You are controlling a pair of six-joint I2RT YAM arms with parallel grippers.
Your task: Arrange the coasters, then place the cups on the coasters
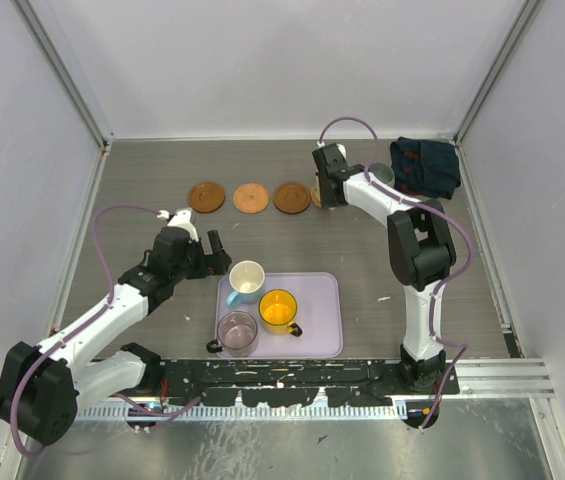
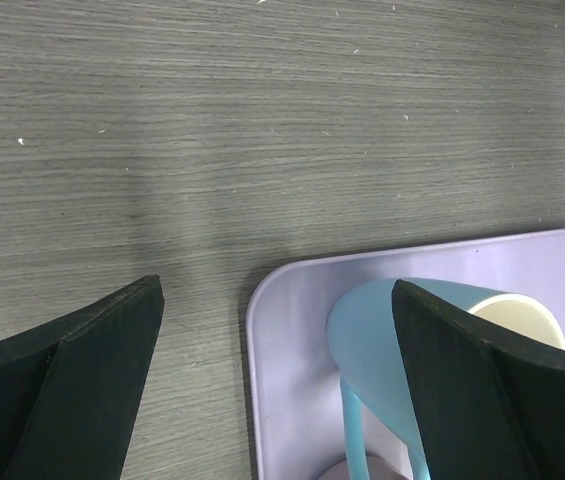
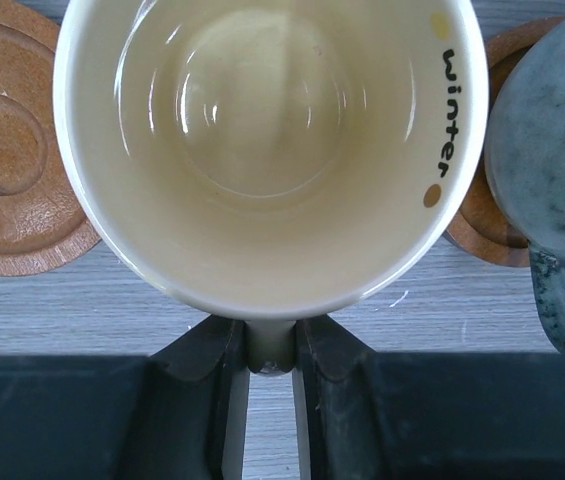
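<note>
Right wrist: gripper [image 3: 270, 345] seemingly pinches cup [image 3: 262, 130].

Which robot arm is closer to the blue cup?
Left. The left jaws hang open beside the blue cup; the right jaws grip a cream cup far back by the coasters.

Table [image 1: 162, 170]: grey wood-grain top, lightly speckled. Pale wall panels [image 1: 282, 60] enclose the table's far, left and right edges, metal posts [image 1: 62, 70] at its far corners. Metal rail [image 1: 502, 372] along its near edge.
</note>
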